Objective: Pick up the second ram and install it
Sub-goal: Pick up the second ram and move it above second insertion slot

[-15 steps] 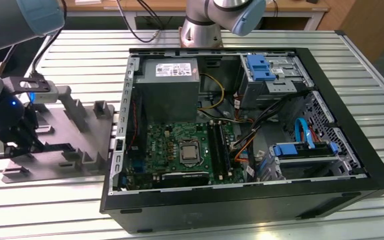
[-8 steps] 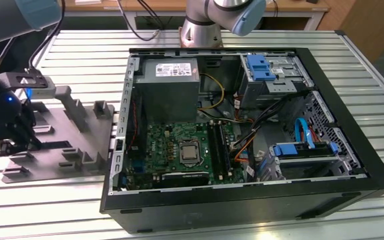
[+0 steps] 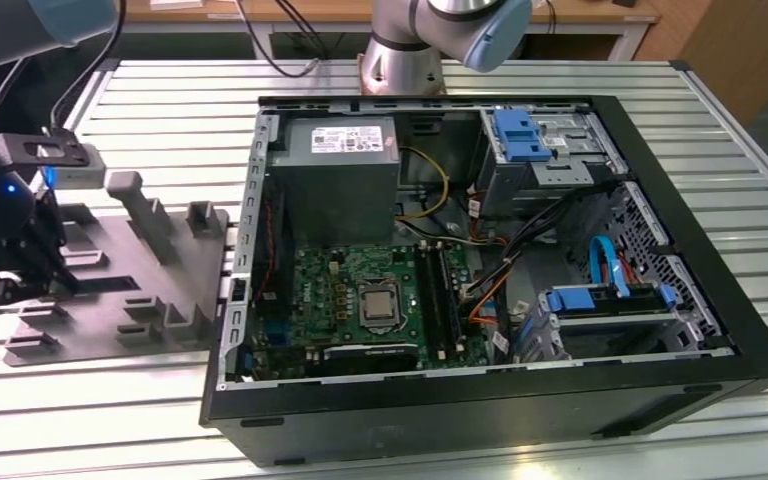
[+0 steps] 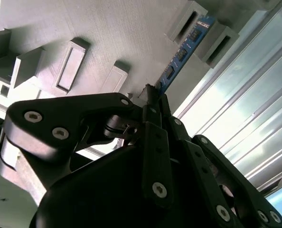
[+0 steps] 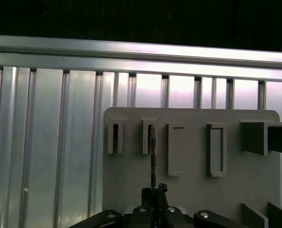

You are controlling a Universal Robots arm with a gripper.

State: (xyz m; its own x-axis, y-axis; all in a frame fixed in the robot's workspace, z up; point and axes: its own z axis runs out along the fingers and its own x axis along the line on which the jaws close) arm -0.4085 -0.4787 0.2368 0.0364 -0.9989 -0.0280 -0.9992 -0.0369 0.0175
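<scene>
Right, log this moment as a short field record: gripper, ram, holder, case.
tool: gripper, shut
held: second ram, gripped at one end
ram's far end: above the grey holder
holder's place: on the slatted table, at the exterior view's left of the open computer case
install: not yet done; ram is away from the motherboard

In the exterior view the computer case (image 3: 491, 412) lies on the tabletop (image 3: 744, 250). The holder block (image 3: 131, 270) sits at the case's 9 o'clock and the arm's base (image 3: 404, 62) at its 12 o'clock. The second ram (image 4: 181, 52) is held above the block's slots, one end pinched in the tool (image 4: 153, 95).
</scene>
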